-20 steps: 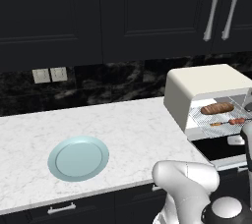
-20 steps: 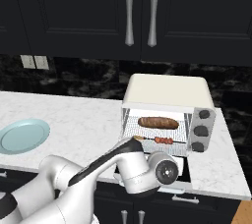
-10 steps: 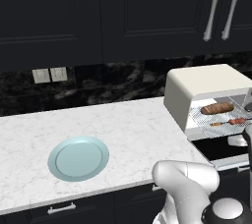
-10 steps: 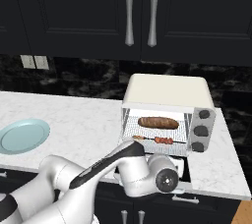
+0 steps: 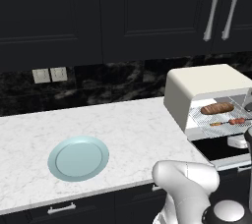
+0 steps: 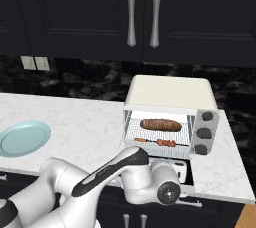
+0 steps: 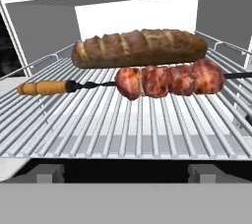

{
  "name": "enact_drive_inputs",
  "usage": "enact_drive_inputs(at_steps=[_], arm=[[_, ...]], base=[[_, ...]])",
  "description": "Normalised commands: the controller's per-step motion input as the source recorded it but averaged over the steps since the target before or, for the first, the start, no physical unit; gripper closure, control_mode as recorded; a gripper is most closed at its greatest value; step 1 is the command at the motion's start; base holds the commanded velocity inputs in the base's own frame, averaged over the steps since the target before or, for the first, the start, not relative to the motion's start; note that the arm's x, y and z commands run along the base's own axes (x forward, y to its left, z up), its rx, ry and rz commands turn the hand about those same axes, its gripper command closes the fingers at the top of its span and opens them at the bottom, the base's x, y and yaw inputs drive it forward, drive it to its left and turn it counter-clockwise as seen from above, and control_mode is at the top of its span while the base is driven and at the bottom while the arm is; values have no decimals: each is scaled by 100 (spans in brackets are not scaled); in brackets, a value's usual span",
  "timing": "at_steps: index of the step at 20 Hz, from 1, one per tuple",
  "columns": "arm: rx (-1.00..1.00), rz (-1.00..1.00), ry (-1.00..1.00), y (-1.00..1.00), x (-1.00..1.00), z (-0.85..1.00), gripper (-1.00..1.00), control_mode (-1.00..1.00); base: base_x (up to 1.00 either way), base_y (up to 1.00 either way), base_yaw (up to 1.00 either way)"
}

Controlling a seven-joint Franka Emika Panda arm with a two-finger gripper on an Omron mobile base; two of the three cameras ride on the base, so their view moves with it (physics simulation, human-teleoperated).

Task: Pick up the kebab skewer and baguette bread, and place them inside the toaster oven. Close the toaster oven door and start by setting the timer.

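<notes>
The bread (image 7: 139, 47) and skewer (image 7: 147, 81) lay side by side on the rack (image 7: 123, 120) inside the open oven (image 6: 172, 94). The claw's spread couldn't be judged.

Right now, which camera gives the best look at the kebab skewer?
The hand view: the kebab skewer lies close up on the wire rack, meat chunks and orange handle distinct. Both base views show it small and far inside the toaster oven.

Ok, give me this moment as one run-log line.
baguette: on oven rack, behind skewer | kebab skewer: on rack | toaster oven door: open, folded down | plate: on counter | gripper: state unclear | next: close door
</notes>
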Motion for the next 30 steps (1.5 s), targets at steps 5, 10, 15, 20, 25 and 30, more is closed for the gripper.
enact_drive_inputs(at_steps=[5, 10, 15, 20, 25, 30], arm=[[0, 0, -1, 0, 12, 10, -100, -100], [0, 0, 0, 0, 2, 5, -100, -100], [0, 0, 0, 0, 0, 0, -100, -100], [0, 0, 0, 0, -4, 0, -100, -100], [0, 0, 0, 0, -7, 0, -100, -100], [0, 0, 0, 0, 0, 4, -100, -100]], base=[[0, 0, 0], [0, 0, 0], [0, 0, 0], [0, 0, 0], [0, 0, 0], [0, 0, 0]])
